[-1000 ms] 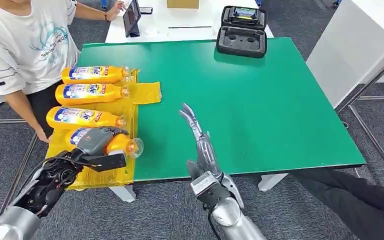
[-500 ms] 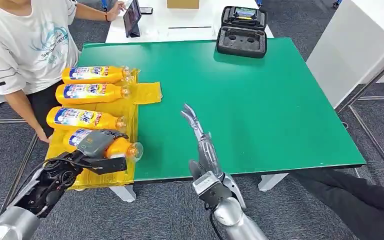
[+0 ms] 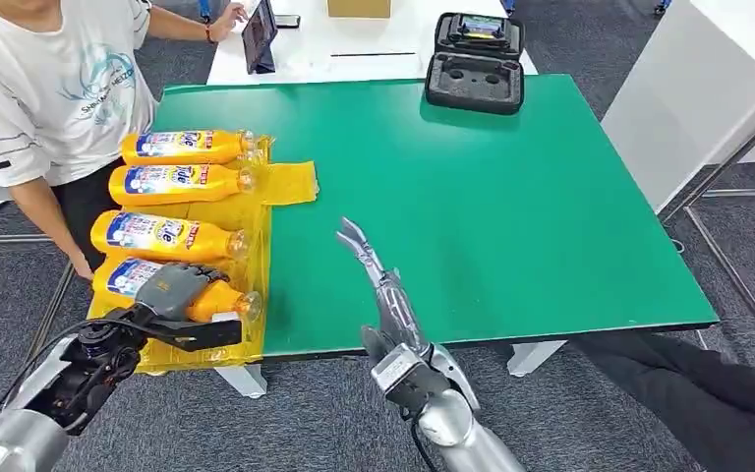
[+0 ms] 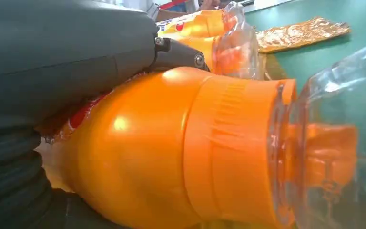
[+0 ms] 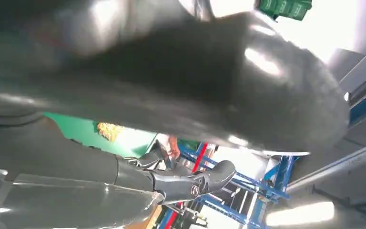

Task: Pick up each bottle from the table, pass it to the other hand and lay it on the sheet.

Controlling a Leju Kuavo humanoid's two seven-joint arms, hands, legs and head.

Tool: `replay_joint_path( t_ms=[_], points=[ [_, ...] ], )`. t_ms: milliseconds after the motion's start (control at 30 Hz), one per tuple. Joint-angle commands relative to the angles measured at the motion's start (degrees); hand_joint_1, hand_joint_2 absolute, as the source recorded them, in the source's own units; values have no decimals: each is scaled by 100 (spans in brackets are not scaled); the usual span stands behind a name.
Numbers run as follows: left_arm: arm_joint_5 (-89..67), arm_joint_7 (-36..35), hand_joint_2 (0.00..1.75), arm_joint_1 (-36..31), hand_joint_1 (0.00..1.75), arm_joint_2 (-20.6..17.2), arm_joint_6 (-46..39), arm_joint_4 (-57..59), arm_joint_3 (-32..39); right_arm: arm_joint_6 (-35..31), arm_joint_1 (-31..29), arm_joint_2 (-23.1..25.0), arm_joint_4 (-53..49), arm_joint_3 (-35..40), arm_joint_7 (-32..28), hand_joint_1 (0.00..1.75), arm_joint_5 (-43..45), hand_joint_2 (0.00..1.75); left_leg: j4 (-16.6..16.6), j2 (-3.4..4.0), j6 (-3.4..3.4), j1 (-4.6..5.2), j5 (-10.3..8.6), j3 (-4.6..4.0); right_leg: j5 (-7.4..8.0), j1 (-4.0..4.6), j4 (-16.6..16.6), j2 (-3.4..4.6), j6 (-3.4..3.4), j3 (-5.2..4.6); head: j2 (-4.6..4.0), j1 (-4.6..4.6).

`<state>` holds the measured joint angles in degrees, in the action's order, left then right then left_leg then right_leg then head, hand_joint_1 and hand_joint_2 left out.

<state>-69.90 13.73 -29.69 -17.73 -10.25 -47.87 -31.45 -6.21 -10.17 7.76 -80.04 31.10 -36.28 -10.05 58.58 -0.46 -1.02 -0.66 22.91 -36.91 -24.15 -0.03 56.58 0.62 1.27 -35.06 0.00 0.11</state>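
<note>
Standing at the far left beside the table's left edge is a person (image 3: pixel 44 88) in a white printed T-shirt, one arm hanging down next to the yellow sheet (image 3: pixel 246 334). That sheet lies along the left side of the green table (image 3: pixel 511 216), and four orange bottles lie on it in a column, all on their sides with clear caps pointing toward the table's middle: the farthest bottle (image 3: pixel 185 147), the second bottle (image 3: pixel 179 183) just nearer, the third bottle (image 3: pixel 162 234), and the nearest bottle (image 3: pixel 216 298) at the front of the sheet. The left hand (image 3: pixel 172 295) is wrapped over this nearest bottle, a dark part of it along the near side and grey fingers curled over the top; in the left wrist view the bottle's orange shoulder (image 4: pixel 171 152) and clear cap fill the frame right against the hand's grey cover, so the hand grips it while it lies low on the sheet; whether it fully rests there I cannot tell. A folded flap of the sheet (image 3: pixel 290 183) juts out to the right beside the second bottle. Toward the middle, the right hand (image 3: pixel 378 280) reaches up over the table's front edge with its fingers stretched out straight and slightly apart, holding nothing. At the table's far edge sits an open black case (image 3: pixel 474 81) with foam cut-outs. Beyond the table, at the left, a tablet (image 3: pixel 259 34) stands on a white desk.
</note>
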Motion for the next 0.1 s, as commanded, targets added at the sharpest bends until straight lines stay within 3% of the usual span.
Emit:
replay_joint_path(
  t_ms=[33,100],
  points=[
    [-329,-219,175,-35,175,224,-148,851,69,97,-373,28,552,144,75,0,36,0,-9,11,1,4,3,25,0,-3,-6,7,0,20,0,0],
    [-262,-70,175,34,175,317,10,778,229,102,-394,35,555,112,77,0,32,0,-12,14,2,5,4,43,-1,-4,-8,7,0,36,0,-2]
  ],
)
